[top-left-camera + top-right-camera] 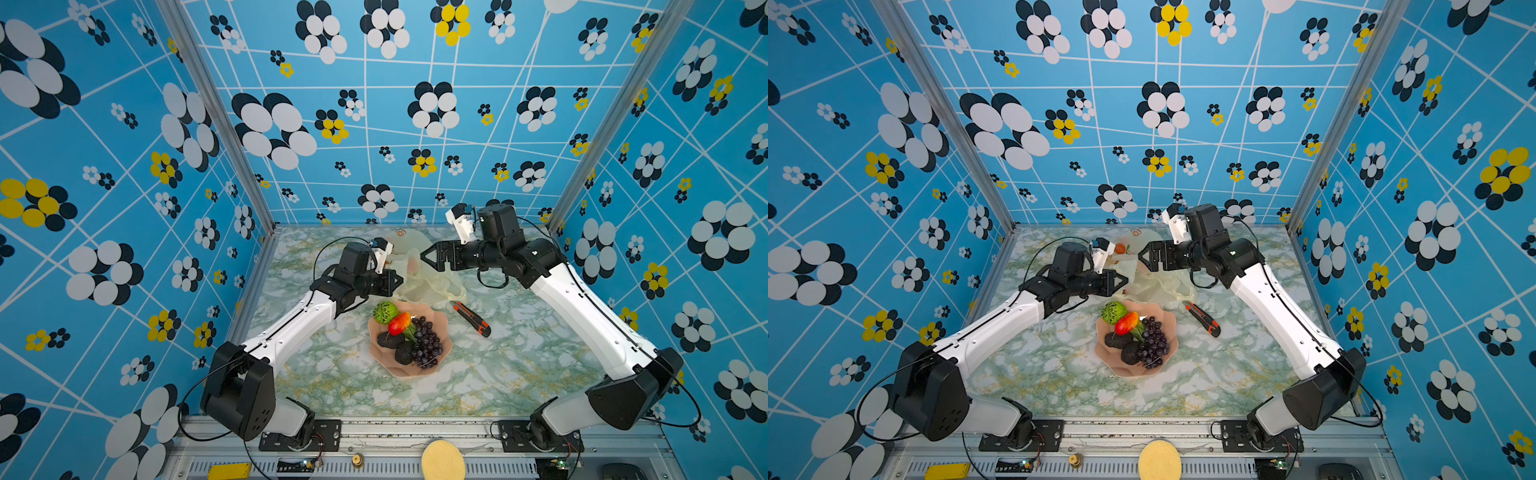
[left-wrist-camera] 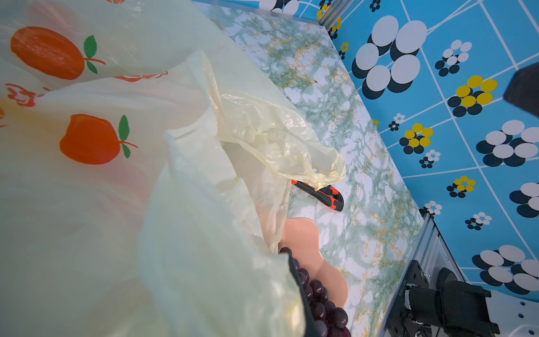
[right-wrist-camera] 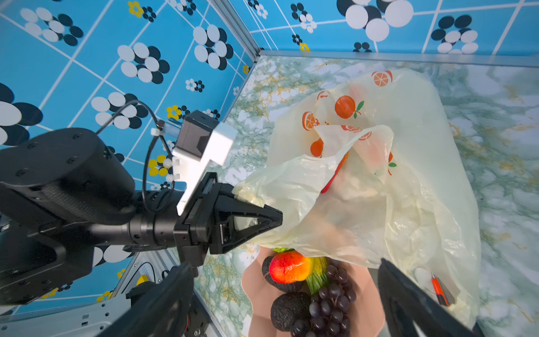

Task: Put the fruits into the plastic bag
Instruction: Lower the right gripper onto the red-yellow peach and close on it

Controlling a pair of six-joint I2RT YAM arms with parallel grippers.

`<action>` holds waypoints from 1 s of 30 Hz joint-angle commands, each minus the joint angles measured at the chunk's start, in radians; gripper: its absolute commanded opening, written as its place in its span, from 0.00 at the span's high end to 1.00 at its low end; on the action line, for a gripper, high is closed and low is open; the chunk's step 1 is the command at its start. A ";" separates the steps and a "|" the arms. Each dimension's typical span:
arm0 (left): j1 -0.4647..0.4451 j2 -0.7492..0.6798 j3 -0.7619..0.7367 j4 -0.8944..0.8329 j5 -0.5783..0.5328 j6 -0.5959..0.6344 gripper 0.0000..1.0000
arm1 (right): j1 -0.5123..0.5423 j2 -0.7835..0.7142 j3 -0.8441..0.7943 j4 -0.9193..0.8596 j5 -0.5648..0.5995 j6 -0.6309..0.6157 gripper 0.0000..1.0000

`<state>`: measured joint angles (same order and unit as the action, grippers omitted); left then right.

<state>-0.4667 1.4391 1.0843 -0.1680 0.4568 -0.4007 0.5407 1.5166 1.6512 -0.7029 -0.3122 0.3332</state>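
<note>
1. At the back of the table (image 1: 519, 357), in both top views, the plastic bag (image 1: 432, 282) lies slumped, its near edge reaching the far rim of the pink dish (image 1: 442, 332). The left gripper (image 1: 398, 279) has its fingers together at the bag's edge. The right gripper (image 1: 424, 254) hangs above the bag, fingers wide apart and empty. Several fruits sit on the dish: green ball (image 1: 384, 312), mango (image 1: 400, 323), grapes (image 1: 426, 345) and 2 black ovals (image 1: 404, 354). The utility knife (image 1: 471, 319) lies just beside the bag, so a tug on the bag could drag it along.

2. In the left wrist view, film fills most of the picture and hides the fingers, so the pinch cannot be judged here. A handle loop's tip overlaps the knife (image 2: 328, 195). Thin, slick film may slide out of a small pinch, and the mouth would then collapse.

3. In the right wrist view, the left gripper (image 3: 278, 217) is clamped on the bag's rim, holding the mouth up over the dish. The right fingers (image 3: 408, 294) straddle the fruits with nothing between them. Reaching down, they could snag the overhanging film or knock round fruit off the dish. What, if anything, is inside the bag is too hidden by the film to name.
</note>
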 commanded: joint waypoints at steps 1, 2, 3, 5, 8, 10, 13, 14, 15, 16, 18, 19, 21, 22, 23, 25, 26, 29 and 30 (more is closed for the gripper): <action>0.002 0.005 0.005 0.004 -0.006 -0.007 1.00 | 0.012 0.043 0.039 -0.104 0.012 -0.007 0.01; 0.002 0.003 0.005 0.002 -0.007 -0.006 1.00 | 0.015 0.054 0.046 -0.115 0.012 -0.007 0.01; 0.002 0.001 0.005 0.000 -0.010 -0.004 1.00 | 0.019 0.066 0.055 -0.127 0.011 -0.008 0.01; 0.002 0.000 0.003 -0.002 -0.012 -0.004 1.00 | 0.028 0.096 0.075 -0.156 0.012 -0.009 0.01; 0.002 0.001 0.001 -0.004 -0.012 -0.004 1.00 | 0.048 0.151 0.116 -0.215 0.017 -0.019 0.01; 0.002 0.003 0.002 -0.004 -0.013 -0.006 1.00 | 0.069 0.193 0.149 -0.253 0.028 -0.032 0.01; 0.003 0.006 0.000 -0.004 -0.013 -0.007 1.00 | 0.105 0.255 0.200 -0.308 0.049 -0.060 0.01; 0.001 0.007 0.000 -0.004 -0.013 -0.007 1.00 | 0.116 0.275 0.216 -0.321 0.056 -0.070 0.01; 0.002 0.007 0.000 -0.004 -0.013 -0.008 1.00 | 0.127 0.295 0.232 -0.336 0.062 -0.080 0.01; 0.002 0.007 0.000 -0.004 -0.013 -0.008 1.00 | 0.139 0.319 0.250 -0.352 0.069 -0.089 0.01; 0.002 0.007 -0.001 -0.003 -0.013 -0.006 1.00 | 0.158 0.356 0.281 -0.378 0.086 -0.107 0.00; 0.002 0.006 0.000 -0.005 -0.015 -0.006 1.00 | 0.168 0.373 0.298 -0.389 0.100 -0.116 0.01; 0.002 0.004 -0.001 -0.008 -0.018 -0.006 1.00 | 0.186 0.397 0.325 -0.409 0.121 -0.129 0.01; 0.002 0.003 -0.001 -0.010 -0.020 -0.004 1.00 | 0.195 0.403 0.338 -0.418 0.130 -0.135 0.01; 0.002 0.003 0.000 -0.012 -0.021 -0.004 1.00 | 0.200 0.406 0.343 -0.421 0.138 -0.137 0.01; 0.002 0.008 0.002 -0.024 -0.029 -0.004 1.00 | 0.211 0.389 0.337 -0.414 0.152 -0.136 0.01; 0.002 0.013 0.005 -0.029 -0.032 -0.003 1.00 | 0.212 0.376 0.325 -0.403 0.154 -0.131 0.01; 0.004 0.019 0.006 -0.031 -0.033 -0.005 1.00 | 0.213 0.332 0.264 -0.379 0.143 -0.100 0.01; 0.003 0.021 0.004 -0.027 -0.037 -0.008 1.00 | 0.212 0.323 0.245 -0.379 0.133 -0.092 0.01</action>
<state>-0.4625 1.4456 1.0843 -0.1822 0.4309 -0.4042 0.7452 1.8961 1.9320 -1.0798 -0.1844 0.2241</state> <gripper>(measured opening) 0.044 0.994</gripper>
